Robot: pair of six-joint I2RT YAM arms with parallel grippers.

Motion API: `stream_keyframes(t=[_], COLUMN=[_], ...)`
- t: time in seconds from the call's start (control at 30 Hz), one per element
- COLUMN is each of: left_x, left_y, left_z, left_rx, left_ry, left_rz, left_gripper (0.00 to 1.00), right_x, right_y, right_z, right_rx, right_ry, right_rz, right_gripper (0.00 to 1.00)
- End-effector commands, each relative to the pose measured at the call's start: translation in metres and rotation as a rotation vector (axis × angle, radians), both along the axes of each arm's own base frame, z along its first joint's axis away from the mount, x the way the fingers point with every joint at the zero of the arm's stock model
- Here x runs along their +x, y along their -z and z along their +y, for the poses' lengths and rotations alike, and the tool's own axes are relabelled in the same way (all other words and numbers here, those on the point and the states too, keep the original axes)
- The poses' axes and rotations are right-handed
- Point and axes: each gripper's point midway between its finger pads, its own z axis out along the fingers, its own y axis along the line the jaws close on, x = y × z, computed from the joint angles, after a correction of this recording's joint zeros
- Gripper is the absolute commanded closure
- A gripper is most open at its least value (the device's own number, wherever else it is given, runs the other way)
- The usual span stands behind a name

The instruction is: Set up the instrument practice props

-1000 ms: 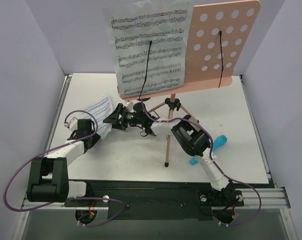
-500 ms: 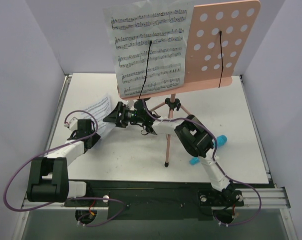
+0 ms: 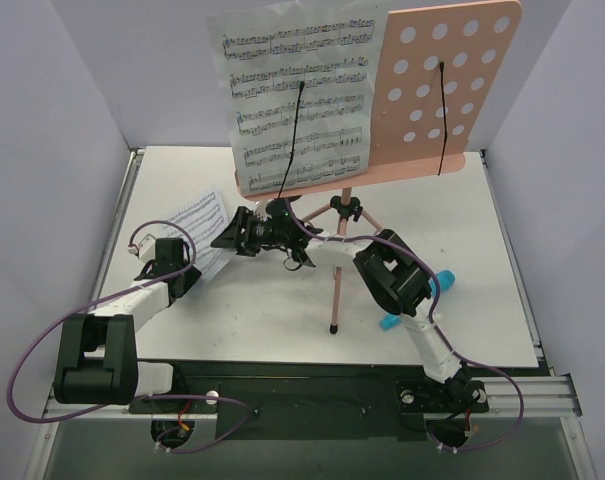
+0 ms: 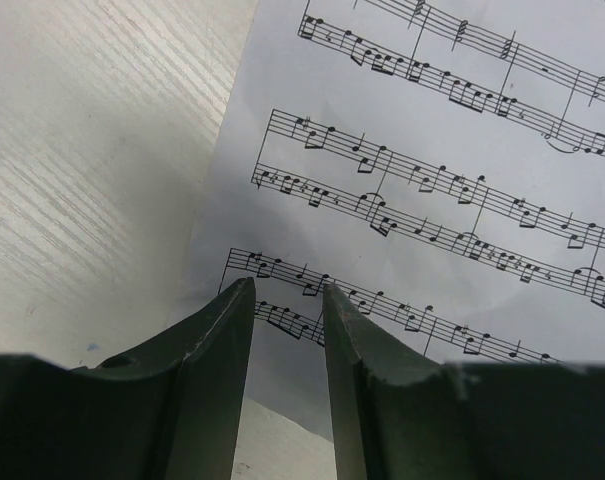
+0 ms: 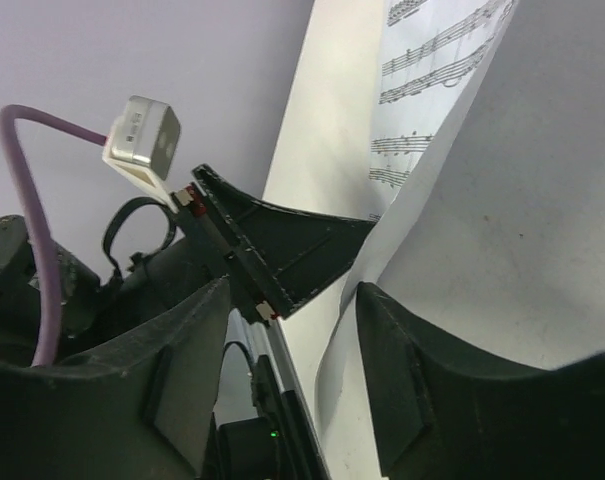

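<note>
The pink music stand (image 3: 447,90) stands at the back on thin tripod legs (image 3: 335,290). One sheet of music (image 3: 297,95) sits on its left half under a black wire holder (image 3: 294,140). The right half is bare. The second sheet (image 3: 197,220) is at the table's left, curled up off the surface. My left gripper (image 3: 187,270) has its jaws a little apart, tips over this sheet's lower corner (image 4: 432,200). My right gripper (image 3: 227,238) reaches across, open, with the sheet's curled edge (image 5: 522,200) between its jaws. The left gripper's finger (image 5: 282,250) is close in front of it.
A light-blue object (image 3: 442,285) lies on the table right of the right arm, with a smaller blue piece (image 3: 387,322) nearer. Pale walls close in the table on three sides. The left arm's purple cable (image 3: 172,230) loops beside the loose sheet.
The right arm has drawn back a little to the right. The sheet's right edge has come up and closer to the right gripper. The left arm has barely moved.
</note>
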Motion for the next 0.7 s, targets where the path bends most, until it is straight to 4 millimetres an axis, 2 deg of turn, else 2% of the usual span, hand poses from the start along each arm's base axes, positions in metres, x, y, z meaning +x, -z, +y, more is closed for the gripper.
stream_keyframes(t=[0.0, 0.1, 0.13, 0.2, 0.33, 0.37, 0.4, 0.53, 0.57, 0.67], left_x=[-0.011, -0.010, -0.009, -0.008, -0.007, -0.004, -0.004, 0.000, -0.003, -0.010], left_y=[0.007, 0.003, 0.001, -0.004, -0.031, -0.044, -0.058, -0.129, -0.151, -0.194], left_z=[-0.006, -0.007, -0.008, -0.010, -0.012, -0.012, -0.012, -0.006, -0.003, 0.003], left_rx=[-0.020, -0.026, -0.029, -0.040, -0.054, -0.048, -0.045, -0.001, 0.020, 0.069], left_ry=[0.017, 0.020, 0.022, 0.028, 0.033, 0.045, 0.047, 0.068, 0.079, 0.098], left_rz=[0.050, 0.039, 0.033, 0.021, -0.009, -0.030, -0.060, -0.233, -0.293, -0.416], left_gripper=[0.56, 0.56, 0.56, 0.55, 0.43, 0.16, 0.11, 0.10, 0.10, 0.09], right_x=[0.005, 0.005, 0.006, 0.006, 0.002, -0.002, -0.004, -0.020, -0.028, -0.054], right_y=[-0.006, 0.001, 0.002, 0.006, 0.010, 0.009, 0.009, -0.002, -0.002, -0.004], right_z=[0.004, 0.002, 0.002, 0.001, -0.007, -0.010, -0.012, -0.027, -0.034, -0.053], right_rx=[-0.034, -0.078, -0.090, -0.122, -0.186, -0.206, -0.220, -0.261, -0.282, -0.334], right_ry=[-0.003, -0.004, -0.006, -0.011, -0.021, -0.029, -0.032, -0.057, -0.074, -0.097], right_rz=[-0.058, -0.062, -0.072, -0.079, -0.131, -0.156, -0.171, -0.242, -0.259, -0.312], right_gripper=[0.54, 0.75, 0.89, 1.00, 1.00, 1.00, 1.00, 1.00, 1.00, 1.00])
